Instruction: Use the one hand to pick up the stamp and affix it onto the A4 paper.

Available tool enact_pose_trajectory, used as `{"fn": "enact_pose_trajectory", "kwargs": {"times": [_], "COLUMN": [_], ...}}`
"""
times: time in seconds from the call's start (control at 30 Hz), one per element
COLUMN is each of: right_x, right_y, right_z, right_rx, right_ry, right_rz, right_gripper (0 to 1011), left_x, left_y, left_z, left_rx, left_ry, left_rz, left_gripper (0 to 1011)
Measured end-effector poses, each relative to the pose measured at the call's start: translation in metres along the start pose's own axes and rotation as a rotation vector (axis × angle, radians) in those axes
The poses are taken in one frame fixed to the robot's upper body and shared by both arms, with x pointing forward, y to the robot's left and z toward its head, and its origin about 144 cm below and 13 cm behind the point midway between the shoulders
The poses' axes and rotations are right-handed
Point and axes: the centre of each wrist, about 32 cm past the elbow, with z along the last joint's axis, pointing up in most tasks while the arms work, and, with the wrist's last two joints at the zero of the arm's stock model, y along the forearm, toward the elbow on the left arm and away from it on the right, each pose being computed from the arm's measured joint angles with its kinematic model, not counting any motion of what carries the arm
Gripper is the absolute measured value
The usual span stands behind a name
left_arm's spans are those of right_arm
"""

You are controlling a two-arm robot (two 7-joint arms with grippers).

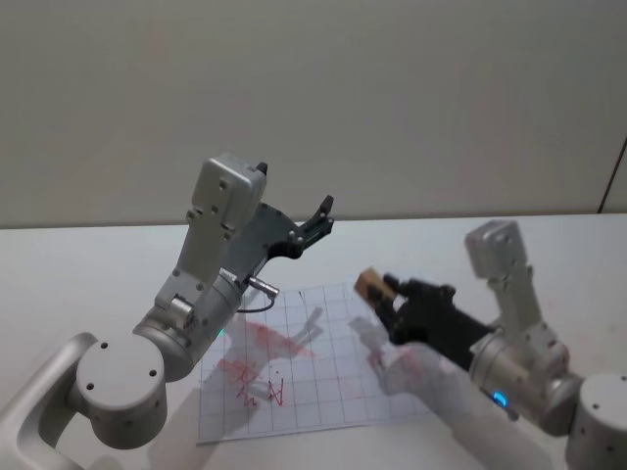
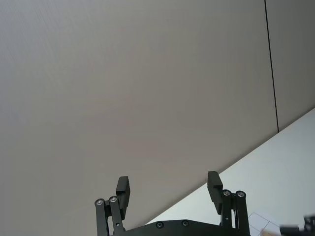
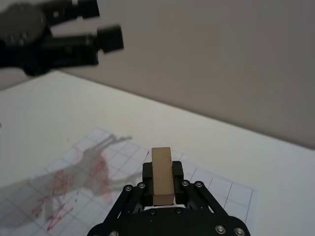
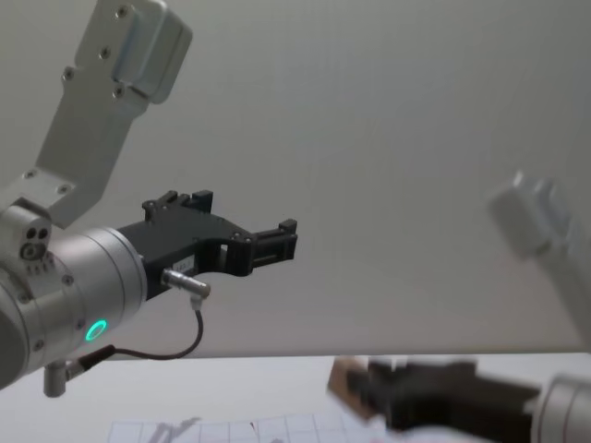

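Evidently the right gripper is clamped on the wooden stamp, holding it just above the far right corner of the gridded A4 paper, probably to press it onto a square free of the red marks. Meanwhile the left gripper hangs high over the paper's far left side, jaws wide and empty, out of the way.

White table against plain grey wall with dark seam

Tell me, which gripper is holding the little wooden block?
The right gripper: it is shut on the stamp, over the A4 paper. The left gripper is open and empty, raised higher.
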Motion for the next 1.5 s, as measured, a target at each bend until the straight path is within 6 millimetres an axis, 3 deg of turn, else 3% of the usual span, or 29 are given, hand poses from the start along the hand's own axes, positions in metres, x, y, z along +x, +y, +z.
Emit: {"fn": "enact_pose_trajectory", "kwargs": {"times": [0.23, 0.53, 1.1, 1.5], "right_x": [0.008, 0.027, 0.048, 0.051], "right_y": [-0.008, -0.042, -0.117, -0.134], "right_z": [0.027, 0.044, 0.034, 0.025], "right_rx": [0.118, 0.172, -0.008, -0.12], "right_ry": [0.007, 0.011, 0.004, -0.022], "right_rz": [-0.067, -0.189, -0.317, -0.319], "right_gripper": [213, 213, 213, 213], "left_x": [0.0, 0.0, 0.0, 0.0], "left_y": [0.0, 0.0, 0.0, 0.0], "left_z": [0.0, 0.0, 0.0, 0.0], "left_rx": [0.0, 0.0, 0.0, 0.0], "left_ry": [0.0, 0.0, 0.0, 0.0], "left_rz": [0.0, 0.0, 0.0, 0.0], "left_gripper": [1001, 1001, 1001, 1001]}}
